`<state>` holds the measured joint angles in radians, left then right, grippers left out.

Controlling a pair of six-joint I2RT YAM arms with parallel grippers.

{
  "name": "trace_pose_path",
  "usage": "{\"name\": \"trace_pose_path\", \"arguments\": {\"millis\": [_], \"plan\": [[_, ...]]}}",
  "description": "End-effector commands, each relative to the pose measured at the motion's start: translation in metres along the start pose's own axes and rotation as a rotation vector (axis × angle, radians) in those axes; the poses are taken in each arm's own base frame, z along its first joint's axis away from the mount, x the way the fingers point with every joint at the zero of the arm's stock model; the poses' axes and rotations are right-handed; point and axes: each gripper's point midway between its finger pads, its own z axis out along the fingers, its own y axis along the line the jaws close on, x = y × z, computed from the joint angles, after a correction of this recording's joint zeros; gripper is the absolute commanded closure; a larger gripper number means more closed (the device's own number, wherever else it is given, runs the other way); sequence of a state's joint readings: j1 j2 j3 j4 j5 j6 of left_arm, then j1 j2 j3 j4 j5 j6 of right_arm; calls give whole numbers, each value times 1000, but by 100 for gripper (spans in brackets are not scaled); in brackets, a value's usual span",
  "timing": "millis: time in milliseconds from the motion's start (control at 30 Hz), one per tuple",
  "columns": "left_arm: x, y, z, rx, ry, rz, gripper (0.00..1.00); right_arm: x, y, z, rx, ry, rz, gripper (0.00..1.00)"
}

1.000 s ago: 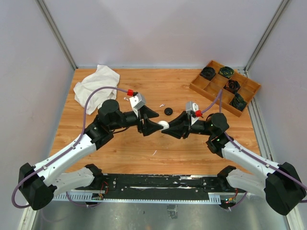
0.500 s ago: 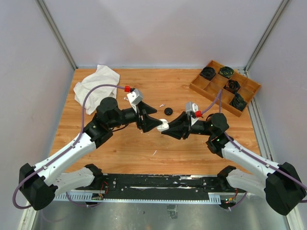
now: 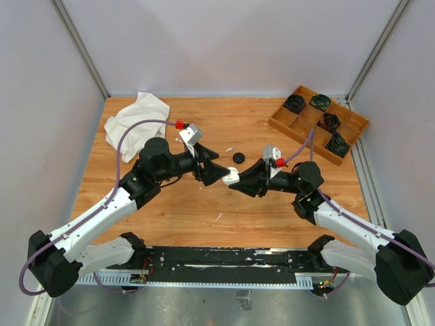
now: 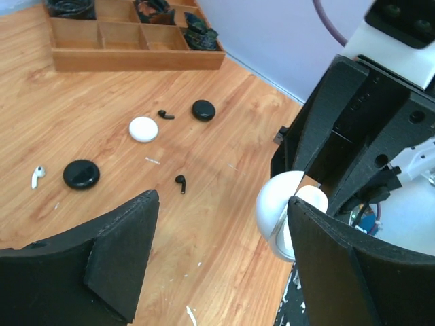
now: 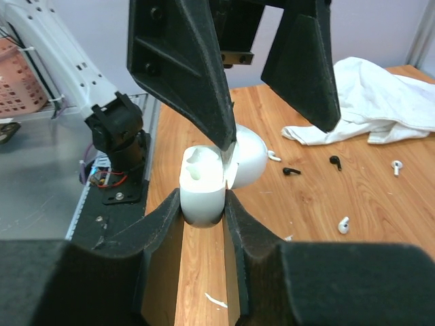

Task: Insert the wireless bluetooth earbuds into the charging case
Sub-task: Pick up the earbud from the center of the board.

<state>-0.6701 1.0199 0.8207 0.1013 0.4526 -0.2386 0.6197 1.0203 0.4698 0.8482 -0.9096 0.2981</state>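
— Right end effector [image 5: 202, 204]?
— Clamped narrow on the white charging case [image 5: 202, 180], lid open. Any print on it: cannot tell.
— Left end effector [image 4: 223, 200]?
— Spread wide, one finger tip at the case mouth. Earbuds [image 4: 180, 182] lie loose on the worktop [image 4: 102, 102] beyond it.

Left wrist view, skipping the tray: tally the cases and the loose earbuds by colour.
Black cases: 2
White cases: 2 (one closed on the table, one open and held)
Black earbuds: 2
White earbuds: 1
Total: 7
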Motion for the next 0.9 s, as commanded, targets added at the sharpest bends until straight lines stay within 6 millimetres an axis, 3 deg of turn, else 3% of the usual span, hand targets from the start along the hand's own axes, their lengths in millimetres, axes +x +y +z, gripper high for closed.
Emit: {"name": "trace_pose_path", "arguments": {"millis": [0, 67, 267, 567, 867], "plan": [[-16, 25, -9, -174, -55, -56, 17, 7, -3, -1, 32, -7, -58, 99], [-10, 44, -15, -296, -57, -105, 14, 12, -9, -2, 62, -2, -64, 99], [38, 111, -50, -721, -9, -301, 6, 28, -19, -7, 117, 23, -75, 99], [107, 172, -101, -1082, 24, -537, 1, 40, -23, -17, 178, 42, -86, 99], [116, 218, -124, -1186, 8, -569, 1, 39, -24, -19, 191, 37, -97, 98]]}}
